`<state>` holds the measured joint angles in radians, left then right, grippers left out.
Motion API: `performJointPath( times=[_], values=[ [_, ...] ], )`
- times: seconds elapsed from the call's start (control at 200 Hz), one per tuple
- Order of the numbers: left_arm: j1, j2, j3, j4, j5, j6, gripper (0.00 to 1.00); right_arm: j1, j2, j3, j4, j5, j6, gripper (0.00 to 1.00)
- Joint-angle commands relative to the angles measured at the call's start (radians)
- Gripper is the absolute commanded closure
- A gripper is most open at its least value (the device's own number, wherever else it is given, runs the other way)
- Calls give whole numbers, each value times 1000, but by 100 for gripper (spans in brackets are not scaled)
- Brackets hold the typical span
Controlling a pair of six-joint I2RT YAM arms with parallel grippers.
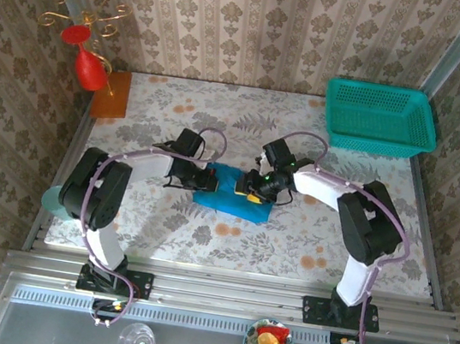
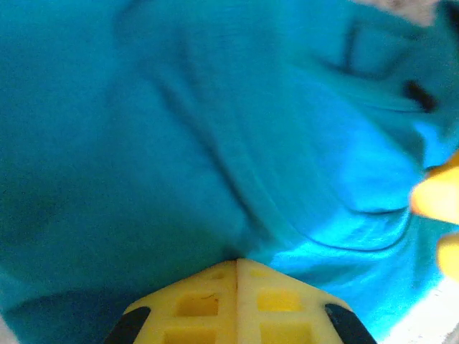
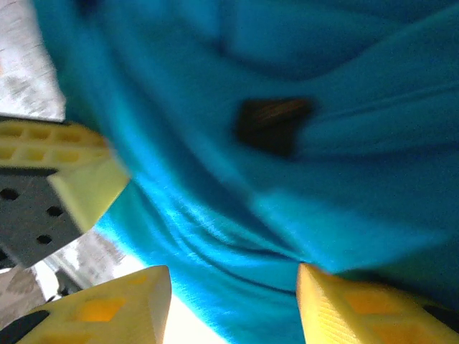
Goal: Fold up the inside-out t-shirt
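Blue soft cloth, so we keep the pinch shallow and the lift slow. The inside-out t-shirt (image 1: 225,195) lies bunched on the bench (image 1: 307,235), directly between the two end effectors.

The left end effector (image 2: 237,266) has its fingers pressed together. Creases run into the tips, so we judge it nips a thin fold of the shirt. The right end effector (image 3: 233,279) stands apart, with cloth just ahead of and over its tips and nothing clamped.

For a clean step we judge the right one should close on an edge or hem, not a mid-panel bump. Then both pull outward to flatten before any fold. Risk: grabbing two layers.

The shirt looks plain bright blue, no print, wrinkled, a compact heap. A dark patch (image 3: 274,125) shows ahead of the right end effector, maybe a tag. Sleeves and collar: we cannot tell.
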<state>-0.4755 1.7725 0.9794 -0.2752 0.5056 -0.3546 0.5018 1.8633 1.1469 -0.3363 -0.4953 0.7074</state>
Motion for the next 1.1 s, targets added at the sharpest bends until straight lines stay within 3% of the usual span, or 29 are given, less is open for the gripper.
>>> performJointPath(
  times=[0.0,0.15,0.39,0.48,0.585,0.83,1.09],
  values=[
    [13,75,5,4,-91,20,99,-45,80,-22,-48,146,5,49],
    [50,85,-18,3,-105,17,99,-59,94,-25,-92,170,-22,50],
    [38,-114,-26,-21,-10,19,92,-31,-40,19,-84,25,2,51],
    [26,-152,-21,-50,5,26,94,-11,-34,64,-60,-49,20,51],
    [25,-151,-42,-53,20,11,100,2,16,115,4,-111,59,52],
    [-35,-121,-94,4,23,-17,100,9,165,239,106,-205,119,53],
    [-35,-53,-110,3,-5,10,100,-39,318,346,114,-136,117,56]
  ],
)
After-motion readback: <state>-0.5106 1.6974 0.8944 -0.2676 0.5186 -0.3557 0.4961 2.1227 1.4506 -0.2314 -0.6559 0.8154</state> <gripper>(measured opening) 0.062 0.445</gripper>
